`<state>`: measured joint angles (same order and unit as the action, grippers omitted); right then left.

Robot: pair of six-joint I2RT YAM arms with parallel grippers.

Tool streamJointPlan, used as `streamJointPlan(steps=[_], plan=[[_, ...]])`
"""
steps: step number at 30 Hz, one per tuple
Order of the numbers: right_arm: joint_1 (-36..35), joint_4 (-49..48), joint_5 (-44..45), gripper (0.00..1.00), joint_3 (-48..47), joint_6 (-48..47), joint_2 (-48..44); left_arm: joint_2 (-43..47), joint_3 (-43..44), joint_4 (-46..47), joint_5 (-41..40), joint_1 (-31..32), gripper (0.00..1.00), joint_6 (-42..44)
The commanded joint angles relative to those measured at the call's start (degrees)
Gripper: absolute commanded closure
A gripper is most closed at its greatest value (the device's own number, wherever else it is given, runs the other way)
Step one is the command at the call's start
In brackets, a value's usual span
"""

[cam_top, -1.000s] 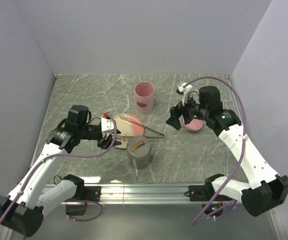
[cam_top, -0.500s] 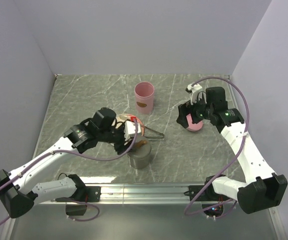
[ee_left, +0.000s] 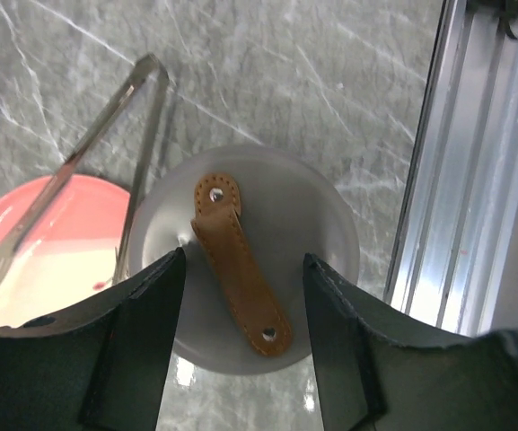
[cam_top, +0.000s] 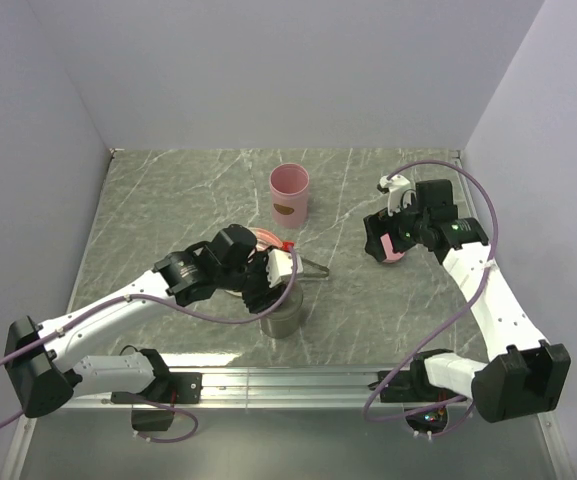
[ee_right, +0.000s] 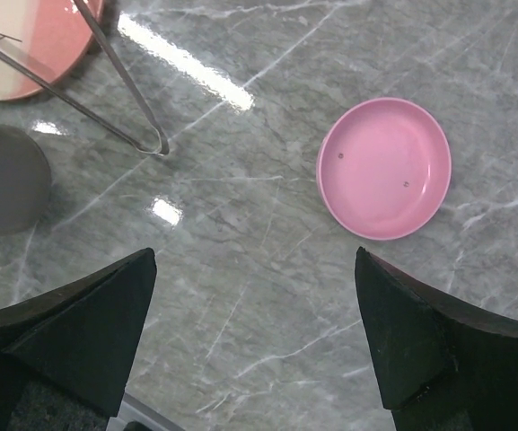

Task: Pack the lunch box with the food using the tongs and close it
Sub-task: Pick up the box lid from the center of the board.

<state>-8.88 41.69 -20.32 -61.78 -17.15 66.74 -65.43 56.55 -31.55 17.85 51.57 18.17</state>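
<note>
Two grippers work over a marbled table [cam_top: 168,190]. The left gripper [ee_left: 242,260] hangs directly above the lunch box [cam_top: 283,318], a grey round tin whose lid carries a brown strap [ee_left: 241,269]. Its jaws stand apart, one finger to each side of the strap, gripping nothing. In the overhead view this gripper and its arm cover the far part of the lid and most of the pink plate [ee_left: 52,224] just beyond the lunch box. The left wrist view shows only part of the plate, cut by the frame edge and a finger, so the food cannot be made out. The tongs [ee_left: 149,74] lie just beyond the lunch box, blurred tips on the plate and joined end out on the table to the right, clear of both grippers. The right gripper [ee_right: 255,256], jaws spread wide and empty, hovers well to the right of the lunch box, above a shallow pink dish [ee_right: 384,168]. A pink cup [cam_top: 289,195] stands farther beyond the lunch box than the plate.
</note>
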Motion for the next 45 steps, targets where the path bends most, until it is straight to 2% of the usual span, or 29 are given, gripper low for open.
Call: streamJointPlan(steps=[1, 11, 16, 19, 21, 24, 28, 34, 39, 45], plan=[[0.80, 0.41, 0.10, 0.02, 0.08, -2.19, 1.11, -1.10, -0.56, 0.09, -0.62, 0.37, 0.39, -1.39], [2.38, 4.71, -1.83, 0.02, -2.03, -7.02, 7.43, -2.60, 0.74, -2.55, 0.96, 1.69, 0.37, -0.95], [2.82, 4.98, -1.40, 0.04, -2.73, -8.60, 10.16, -3.04, 9.17, -4.75, 2.02, 1.43, 0.31, -0.24], [2.82, 4.54, -0.78, 0.09, -3.08, -9.83, 12.44, -4.09, 16.11, -5.89, 5.43, -0.06, 0.28, -1.64], [2.82, 4.19, -0.08, 0.11, -3.52, -10.19, 14.20, -5.14, 20.93, -6.07, 8.85, -1.99, 0.28, -3.31], [2.73, 2.26, 1.68, 0.13, -3.87, -12.37, 15.70, -4.89, 23.86, -3.09, 15.52, -7.00, 0.25, -11.02], [2.82, 0.15, 3.97, 0.15, -4.84, -15.54, 18.33, -3.57, 23.34, 2.80, 21.77, -13.50, 0.23, -20.87], [2.73, -1.52, 4.84, 0.18, -4.40, -19.15, 23.60, -2.51, 22.20, 8.87, 22.59, -20.10, 0.21, -27.56], [2.73, -1.35, 3.71, 0.21, -3.52, -22.93, 27.30, -2.34, 20.88, 12.11, 26.36, -25.29, 0.22, -31.35], [2.65, -1.26, 2.92, 0.32, -3.96, -23.81, 31.26, -1.02, 17.63, 14.50, 25.57, -27.31, 0.22, -33.46]])
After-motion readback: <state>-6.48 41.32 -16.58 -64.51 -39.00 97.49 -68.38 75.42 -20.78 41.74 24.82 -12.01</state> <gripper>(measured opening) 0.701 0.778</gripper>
